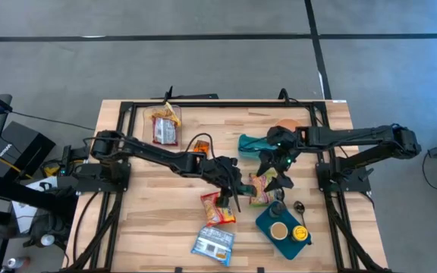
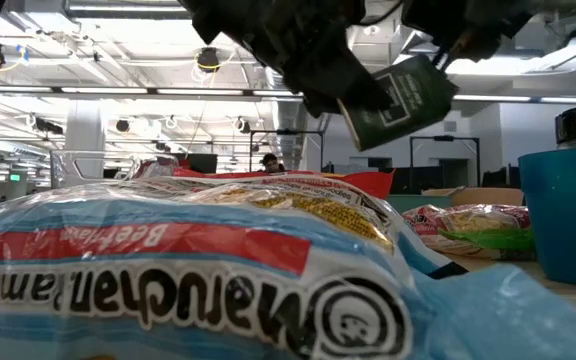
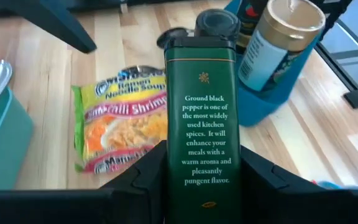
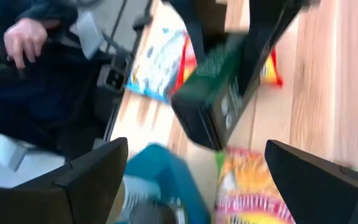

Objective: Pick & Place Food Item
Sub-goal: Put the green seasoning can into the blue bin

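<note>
A dark green ground black pepper tin (image 3: pixel 201 106) with a black cap hangs in the air over the middle of the table, with my left gripper (image 1: pixel 232 188) shut on it. In the low view the tin (image 2: pixel 398 100) hangs tilted, well above the packets. My right gripper (image 1: pixel 275 176) hovers just to the right of it, over a yellow-green chili shrimp noodle packet (image 1: pixel 262 189). Its fingers stand wide open with nothing between them (image 4: pixel 197 180), and the tin (image 4: pixel 219 106) shows beyond them. My left gripper pinches the tin between its two fingers (image 3: pixel 135 180), one on each broad face (image 3: pixel 168 168), at the end away from the cap. The fingers come from the table's left, slanting down, and the tin runs on past them, cap foremost. It is lifted clear and tilted.
A teal tray (image 1: pixel 268 220) at the near right holds a gold-lidded jar (image 3: pixel 278 43). A red packet (image 1: pixel 217 208) and a blue ramen packet (image 1: pixel 213 244) lie near the front edge, another packet (image 1: pixel 164 127) at the far left, a teal bowl (image 1: pixel 250 142) behind. A person's hand (image 4: pixel 22 37) shows beyond the table.
</note>
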Action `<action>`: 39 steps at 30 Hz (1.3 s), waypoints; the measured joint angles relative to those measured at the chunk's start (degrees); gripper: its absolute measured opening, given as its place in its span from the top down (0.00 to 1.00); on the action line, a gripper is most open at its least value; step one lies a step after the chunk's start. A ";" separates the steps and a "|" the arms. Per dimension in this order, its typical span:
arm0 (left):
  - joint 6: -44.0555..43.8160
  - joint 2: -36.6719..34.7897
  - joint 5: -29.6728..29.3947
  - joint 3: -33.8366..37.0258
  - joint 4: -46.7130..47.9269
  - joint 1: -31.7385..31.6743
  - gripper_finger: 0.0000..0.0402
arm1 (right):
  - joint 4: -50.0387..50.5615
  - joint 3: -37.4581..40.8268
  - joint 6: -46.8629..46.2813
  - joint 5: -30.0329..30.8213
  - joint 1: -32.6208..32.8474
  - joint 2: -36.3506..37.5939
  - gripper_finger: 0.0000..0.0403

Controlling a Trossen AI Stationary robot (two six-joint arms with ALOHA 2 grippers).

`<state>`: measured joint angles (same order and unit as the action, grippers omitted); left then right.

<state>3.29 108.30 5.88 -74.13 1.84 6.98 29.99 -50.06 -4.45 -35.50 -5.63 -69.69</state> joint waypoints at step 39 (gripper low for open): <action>-2.29 -2.13 -0.03 -0.02 8.27 2.28 0.63 | -12.10 -0.02 -22.56 18.11 3.91 0.00 0.08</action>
<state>0.99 106.16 5.85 -74.15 10.11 9.26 17.89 -50.09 -27.00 -17.39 -1.72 -69.69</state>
